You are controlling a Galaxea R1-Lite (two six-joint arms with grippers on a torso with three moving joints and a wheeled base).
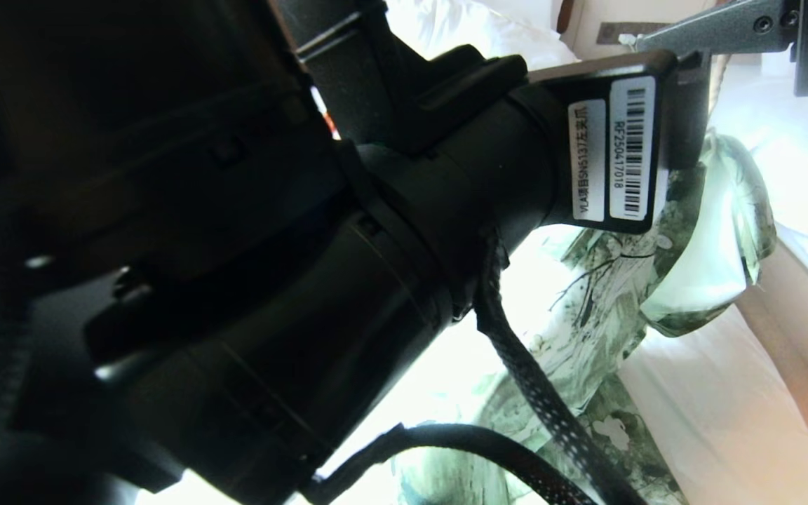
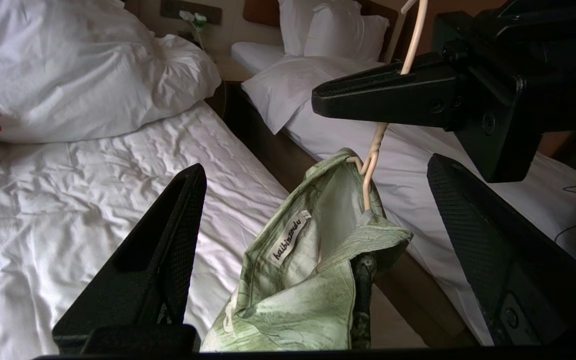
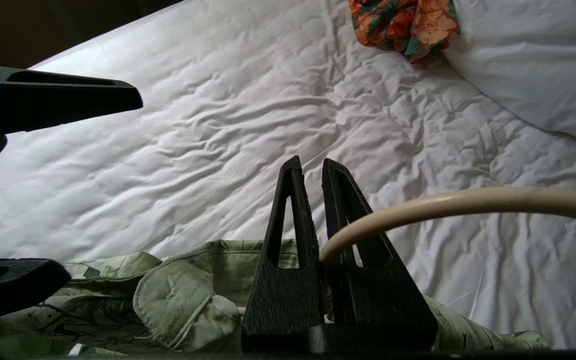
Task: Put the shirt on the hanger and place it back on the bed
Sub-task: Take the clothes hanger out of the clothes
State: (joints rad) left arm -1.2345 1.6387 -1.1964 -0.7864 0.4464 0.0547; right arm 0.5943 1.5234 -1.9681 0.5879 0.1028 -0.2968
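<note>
Shirt (image 2: 298,280) hangs on my hanger (image 2: 370,165), pinched by my right claw (image 3: 313,200); my left claw (image 2: 318,210) gapes empty. Bed (image 2: 93,200) drop remains.

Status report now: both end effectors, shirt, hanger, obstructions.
Left end effector open, beside collar. Right end effector shut on thin cream wire hanger. Light green branch-print shirt hangs from it over white-sheeted bed. No obstruction seen.

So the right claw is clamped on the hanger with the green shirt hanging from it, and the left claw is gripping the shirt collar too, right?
Not quite. The left claw is open, its fingers apart on either side of the shirt collar without gripping it, as the left wrist view shows. The rest holds: the right claw is clamped on the hanger with the shirt hanging from it.
</note>
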